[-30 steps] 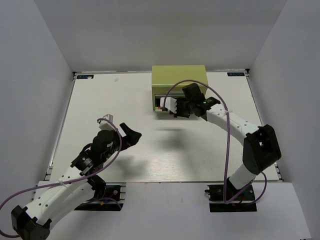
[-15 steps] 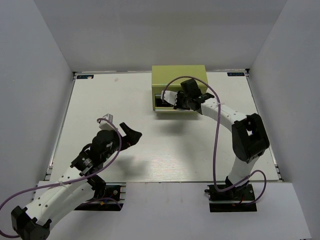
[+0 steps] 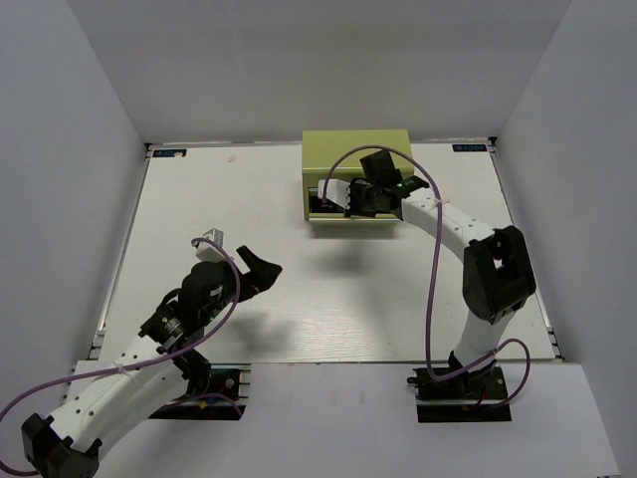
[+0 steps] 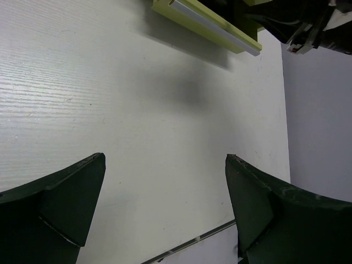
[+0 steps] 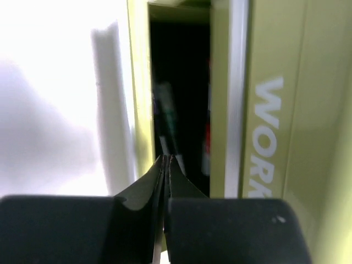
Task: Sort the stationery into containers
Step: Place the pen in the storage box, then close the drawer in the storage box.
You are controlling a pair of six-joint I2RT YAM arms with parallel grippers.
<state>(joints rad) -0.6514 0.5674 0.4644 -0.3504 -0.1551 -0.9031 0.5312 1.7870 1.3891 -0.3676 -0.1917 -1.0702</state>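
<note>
The olive-green cabinet (image 3: 356,149) stands at the back of the table with a drawer (image 3: 343,223) pulled out toward me. My right gripper (image 3: 326,198) hangs over that open drawer, shut with nothing between its fingers. In the right wrist view its closed tips (image 5: 166,159) sit above the drawer's dark inside, where a blurred dark pen (image 5: 166,121) and a red-and-white pen (image 5: 207,137) lie. My left gripper (image 3: 261,267) hovers wide open over bare table at the near left, holding nothing (image 4: 165,157).
White walls close in the table on three sides. The left wrist view shows the drawer's front (image 4: 203,25) and part of the right arm (image 4: 316,27) at its top edge. The cabinet front (image 5: 269,137) bears white lettering.
The right arm swung from in front of the cabinet to over the open drawer, and its jaws went from slightly apart to fully shut. The left arm stayed put.
</note>
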